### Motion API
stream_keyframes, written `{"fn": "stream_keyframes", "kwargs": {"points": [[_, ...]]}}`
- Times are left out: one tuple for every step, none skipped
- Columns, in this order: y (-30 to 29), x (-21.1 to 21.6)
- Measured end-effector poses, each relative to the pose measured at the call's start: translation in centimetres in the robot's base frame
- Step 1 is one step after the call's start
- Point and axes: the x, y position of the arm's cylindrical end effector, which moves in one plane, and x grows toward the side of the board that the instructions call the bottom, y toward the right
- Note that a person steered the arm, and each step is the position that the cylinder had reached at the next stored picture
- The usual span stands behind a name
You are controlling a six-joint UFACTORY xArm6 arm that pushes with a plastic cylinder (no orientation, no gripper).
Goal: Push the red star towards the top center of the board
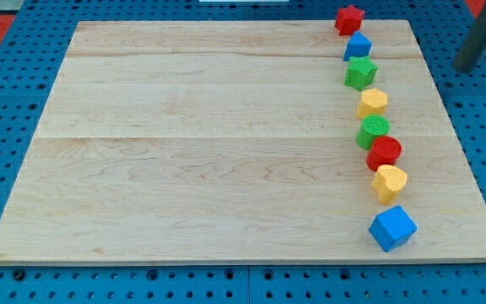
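The red star (348,19) sits at the board's top edge, right of centre. It heads a curved column of several blocks running down the right side. Just below it are a blue block (357,46) and a green star (360,73). Further down are a yellow block (373,102), a green round block (373,131), a red round block (384,152), a yellow heart (389,182) and a blue cube (392,228). My tip (461,67) is off the board at the view's upper right. It is well to the right of the red star and a little lower, touching no block.
The wooden board (209,143) lies on a blue pegboard table (24,34). The board's right edge runs between the block column and my tip.
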Motion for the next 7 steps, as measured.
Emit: {"fn": "stream_keyframes", "kwargs": {"points": [[-0.9,-9.2],[-1.5,-9.2],[-2.0,-9.2],[-3.6,-9.1],[-15.5,-9.1],[-27.9,-8.6],[-39.7,-7.9]]}}
